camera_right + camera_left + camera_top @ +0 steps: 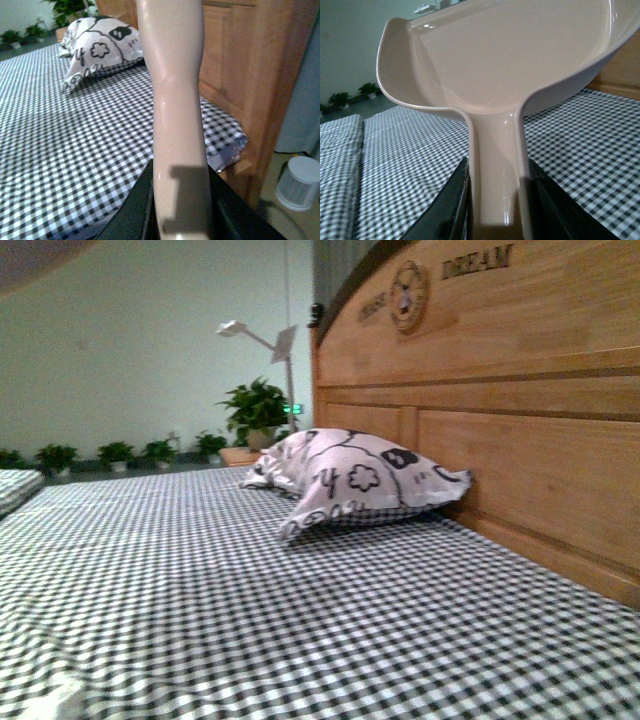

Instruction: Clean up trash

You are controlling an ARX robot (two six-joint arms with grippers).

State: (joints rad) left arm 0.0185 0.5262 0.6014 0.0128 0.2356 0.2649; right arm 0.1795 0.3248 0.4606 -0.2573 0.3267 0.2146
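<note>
Okay, front: trash [42, 702], a blurry white lump, lies on sheet [300, 620] at near left corner, well apart from pillow [355, 480]. Left wrist: left gripper [497, 200] clamped on dustpan [510, 55] handle. Right wrist: right gripper [182, 200] clamped on beige handle [172, 75], head unseen. Trash likely light, soft, skittish; sweep into dustpan, don't pinch.

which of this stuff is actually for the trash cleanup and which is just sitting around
For the job:
dustpan, held by the left gripper
beige handle, held by the right gripper, its head out of view
blurred white lump at the checked sheet's near edge, possibly the trash

Just lying about:
pillow
headboard
potted plants
lamp
white canister on the floor
</note>
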